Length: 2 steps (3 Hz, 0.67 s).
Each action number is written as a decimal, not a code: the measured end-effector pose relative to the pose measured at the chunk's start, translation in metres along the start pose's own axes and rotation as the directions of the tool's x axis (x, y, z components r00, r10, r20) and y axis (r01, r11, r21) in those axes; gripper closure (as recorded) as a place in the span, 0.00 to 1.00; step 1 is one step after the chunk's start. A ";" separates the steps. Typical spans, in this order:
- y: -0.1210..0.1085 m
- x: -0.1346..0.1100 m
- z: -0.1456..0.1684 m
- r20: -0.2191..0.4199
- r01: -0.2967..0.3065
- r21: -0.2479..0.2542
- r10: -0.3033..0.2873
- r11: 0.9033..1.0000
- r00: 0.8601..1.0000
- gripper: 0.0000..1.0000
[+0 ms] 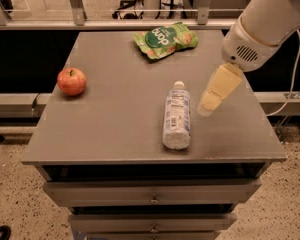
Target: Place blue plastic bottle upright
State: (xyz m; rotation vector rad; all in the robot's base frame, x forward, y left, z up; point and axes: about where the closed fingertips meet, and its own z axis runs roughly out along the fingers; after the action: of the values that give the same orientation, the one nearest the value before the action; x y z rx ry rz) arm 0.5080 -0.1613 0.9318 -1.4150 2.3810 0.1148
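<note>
The blue plastic bottle point(177, 116) lies on its side on the grey table top point(115, 119), right of the middle, with its white cap pointing to the far edge and its base near the front edge. My gripper point(210, 104) comes in from the upper right on a white arm. Its cream-coloured fingers point down and left. Its tip hovers just right of the bottle's upper half, apart from it. It holds nothing.
A red apple point(71, 81) sits at the table's left side. A green snack bag point(165, 39) lies at the far edge. Drawers point(150, 194) run below the table front. A railing and a chair stand behind the table.
</note>
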 end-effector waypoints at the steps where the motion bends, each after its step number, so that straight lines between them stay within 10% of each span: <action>1: -0.001 -0.017 0.022 0.008 -0.183 0.029 0.183 0.983 0.983 0.00; 2: 0.006 -0.022 0.042 -0.010 -0.308 0.054 0.309 0.950 0.951 0.00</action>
State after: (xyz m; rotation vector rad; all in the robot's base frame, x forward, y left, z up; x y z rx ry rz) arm 0.5234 -0.1296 0.9001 -1.0150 2.5844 0.1201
